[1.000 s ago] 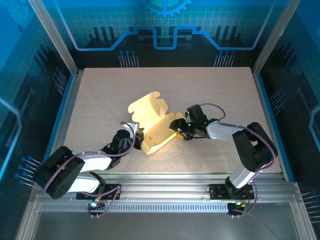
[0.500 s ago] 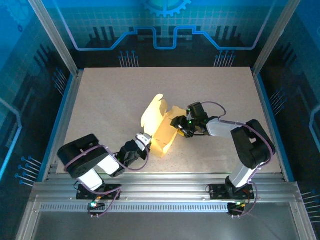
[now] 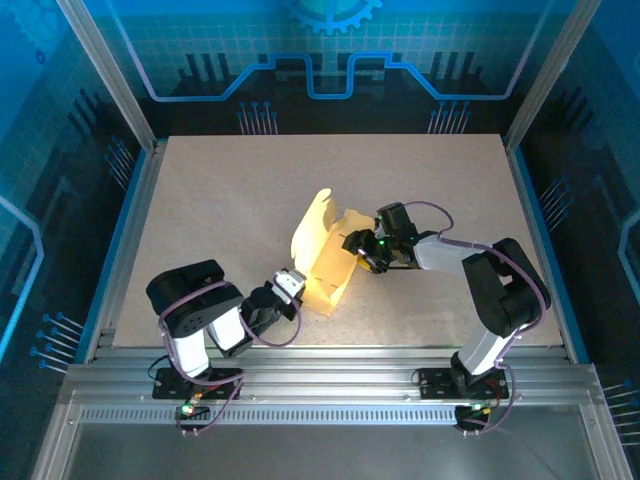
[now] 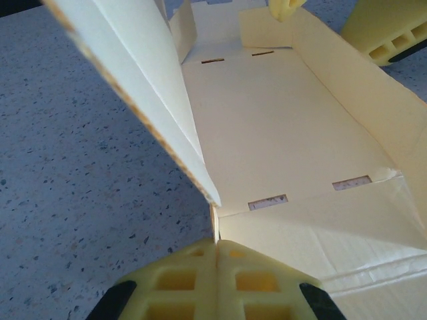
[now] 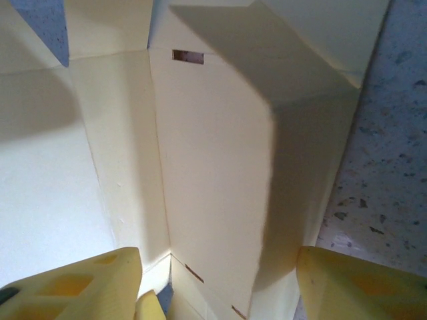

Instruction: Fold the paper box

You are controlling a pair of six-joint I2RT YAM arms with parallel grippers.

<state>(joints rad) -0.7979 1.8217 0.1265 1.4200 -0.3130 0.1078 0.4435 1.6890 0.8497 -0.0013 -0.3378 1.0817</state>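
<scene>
Right, left gripper (image 3: 291, 284) pinched fully closed on paper box (image 3: 328, 268) lower-left edge, centre frame; right gripper (image 3: 357, 258) jaws well apart, straddling box's right wall, no grip.

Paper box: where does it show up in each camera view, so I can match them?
Top external: box at the centre, standing half folded.
Left wrist: box from centre to right edge.
Right wrist: box across left and centre.
Shared landmark: speckled table.

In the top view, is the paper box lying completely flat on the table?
No, the paper box has one large flap standing up off the table.
</scene>
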